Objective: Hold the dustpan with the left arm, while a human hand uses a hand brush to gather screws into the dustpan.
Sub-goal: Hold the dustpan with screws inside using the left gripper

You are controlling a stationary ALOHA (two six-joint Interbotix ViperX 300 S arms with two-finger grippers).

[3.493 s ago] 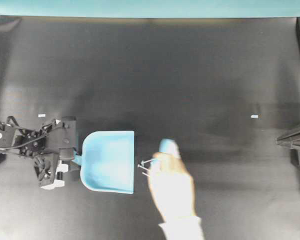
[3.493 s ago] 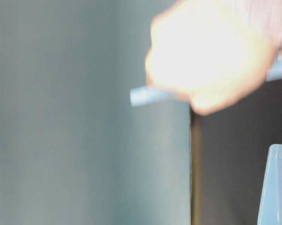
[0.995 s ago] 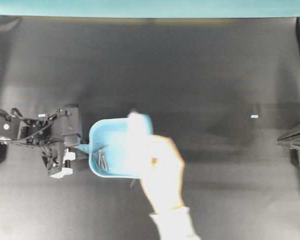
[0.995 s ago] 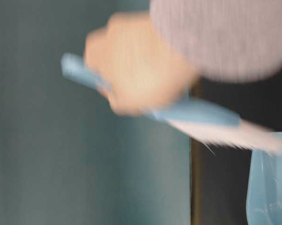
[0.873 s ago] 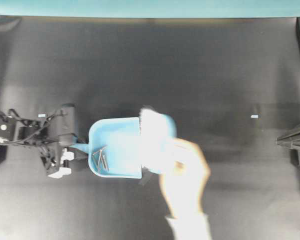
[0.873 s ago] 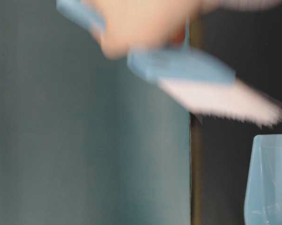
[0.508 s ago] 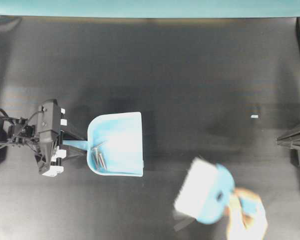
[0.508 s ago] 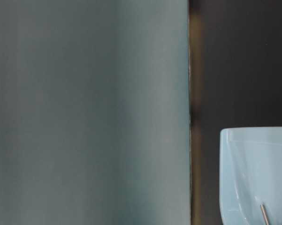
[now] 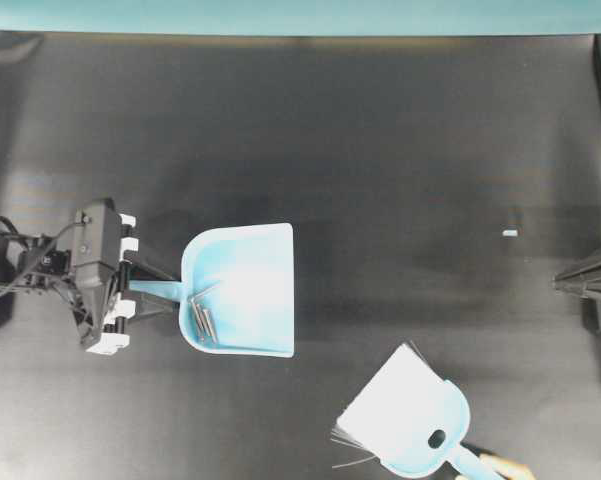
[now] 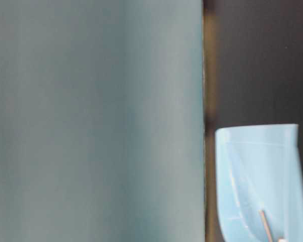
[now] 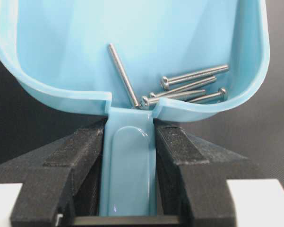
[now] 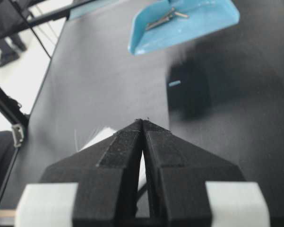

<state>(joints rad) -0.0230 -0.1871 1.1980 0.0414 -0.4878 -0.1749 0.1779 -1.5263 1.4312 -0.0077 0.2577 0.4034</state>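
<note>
Overhead view suggests we are nearly done: the left claw (image 9: 130, 288) pinches the dustpan (image 9: 242, 289) handle near the table's left edge, five screws (image 11: 179, 88) lie inside, the brush (image 9: 405, 425) withdrawn, right claw (image 12: 142, 124) pressed together.

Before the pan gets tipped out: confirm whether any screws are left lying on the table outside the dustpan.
No: in the overhead view the screws all lie inside the dustpan, bunched at its handle end, and none show on the black table.

Five screws (image 11: 191, 85), one dustpan (image 9: 250, 285), one brush (image 9: 405, 425)
</note>
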